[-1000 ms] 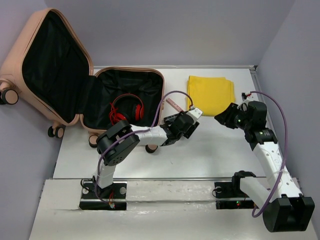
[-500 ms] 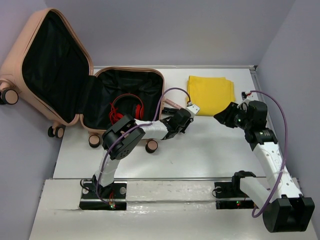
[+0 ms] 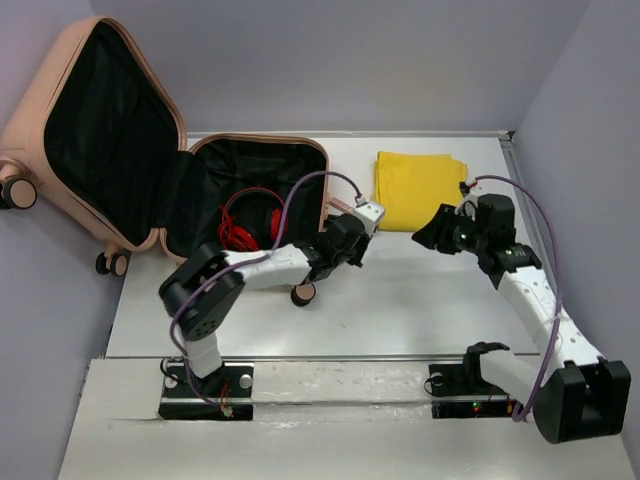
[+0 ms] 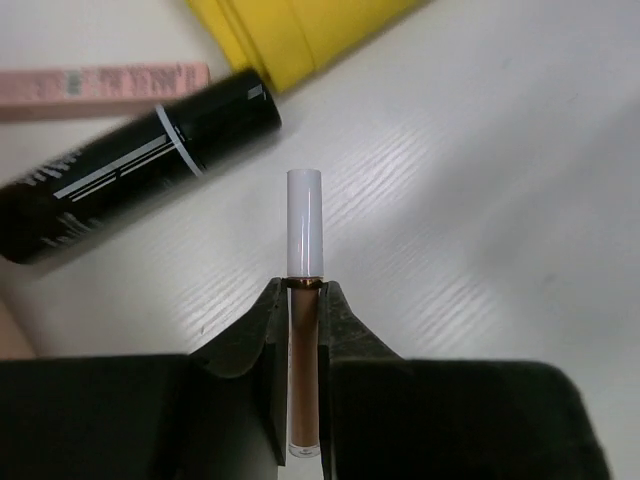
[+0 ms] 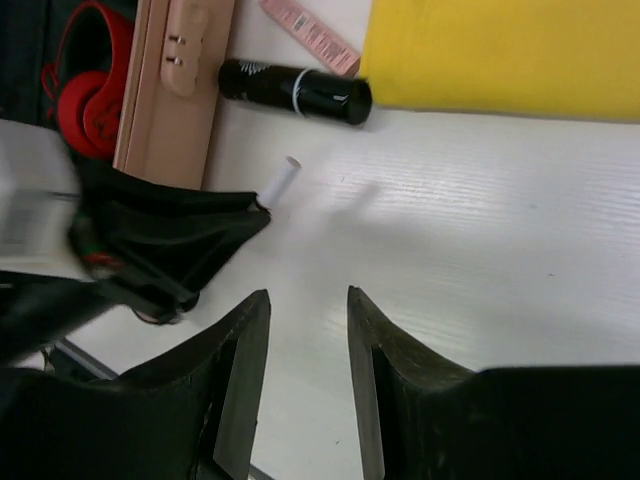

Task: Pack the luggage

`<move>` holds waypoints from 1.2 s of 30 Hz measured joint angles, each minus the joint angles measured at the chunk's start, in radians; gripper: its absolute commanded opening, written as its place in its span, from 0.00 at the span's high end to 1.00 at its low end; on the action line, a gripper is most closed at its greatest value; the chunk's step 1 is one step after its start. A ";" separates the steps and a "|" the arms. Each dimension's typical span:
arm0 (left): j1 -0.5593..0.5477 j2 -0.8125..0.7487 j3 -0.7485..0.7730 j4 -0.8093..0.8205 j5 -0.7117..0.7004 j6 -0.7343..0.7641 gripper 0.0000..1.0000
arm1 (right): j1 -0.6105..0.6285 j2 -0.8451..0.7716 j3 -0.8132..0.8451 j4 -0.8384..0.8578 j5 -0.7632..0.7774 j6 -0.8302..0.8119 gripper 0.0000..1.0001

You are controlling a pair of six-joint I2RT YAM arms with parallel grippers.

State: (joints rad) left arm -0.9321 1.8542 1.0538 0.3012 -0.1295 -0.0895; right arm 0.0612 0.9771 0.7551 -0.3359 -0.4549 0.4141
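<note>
Count, all views: 1 luggage [image 3: 25, 120], 1 pair of red headphones [image 3: 255, 220], 1 folded yellow cloth [image 3: 422, 188], 1 black tube [image 4: 130, 180] with white lettering, 1 slim pink box [image 4: 100, 85], 1 thin gloss tube [image 4: 304, 230] with brown fill and a white cap. 2 arms.

Luggage: far-left corner of the worktop [image 3: 420, 290], lying open in 2 halves. The base shell is flat on the worktop, black lining up, with the headphones inside. The lid shell is hinged along the left side and tilts out past the worktop's left edge. 4 caster wheels show, all on the near end. The long axis therefore runs far to near, wheel end toward the arm bases.

Left gripper [image 4: 303, 290]: just beside the right rim of the base shell. Jaws are pinched onto the gloss tube, which lies along the jaws with its cap sticking out past the tips. The black tube and pink box lie just beyond the cap, near the corner of the cloth.

Right gripper [image 5: 307, 295]: over bare worktop, near the cloth's near edge. Jaws are partly apart with nothing between them. Its tips point toward the left gripper, and the 2 grippers are apart.
</note>
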 measured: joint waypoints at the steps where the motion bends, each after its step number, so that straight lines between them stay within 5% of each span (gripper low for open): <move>1: 0.004 -0.075 -0.014 -0.014 -0.002 -0.023 0.94 | 0.037 0.032 0.011 0.000 0.004 -0.009 0.54; 7: 0.139 -0.449 -0.014 0.008 -0.022 -0.182 0.94 | 0.233 0.280 0.158 0.008 0.043 -0.080 0.26; 14: 0.546 -0.510 -0.029 0.002 -0.026 -0.386 0.88 | 0.276 0.609 0.383 0.007 0.077 -0.212 0.08; 18: 0.713 -0.409 -0.031 -0.039 -0.017 -0.462 0.65 | 0.314 0.818 0.565 -0.023 0.112 -0.335 0.07; 19: 0.736 -0.388 -0.031 -0.049 -0.016 -0.472 0.43 | 0.324 0.851 0.592 -0.030 0.116 -0.360 0.07; 22: 0.789 -0.319 -0.024 -0.089 -0.013 -0.494 0.17 | 0.361 0.941 0.677 -0.058 0.135 -0.428 0.07; 31: 0.807 -0.317 -0.010 -0.117 0.060 -0.531 0.11 | 0.452 1.070 0.794 -0.132 0.196 -0.555 0.17; 36: 0.726 -0.477 -0.014 -0.117 0.135 -0.534 0.11 | 0.483 1.110 0.817 -0.141 0.233 -0.574 0.38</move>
State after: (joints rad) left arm -0.2058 1.3769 1.0397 0.1837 0.0055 -0.6231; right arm 0.5438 2.0869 1.5719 -0.4770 -0.2214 -0.1600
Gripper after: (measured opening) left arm 0.888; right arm 0.728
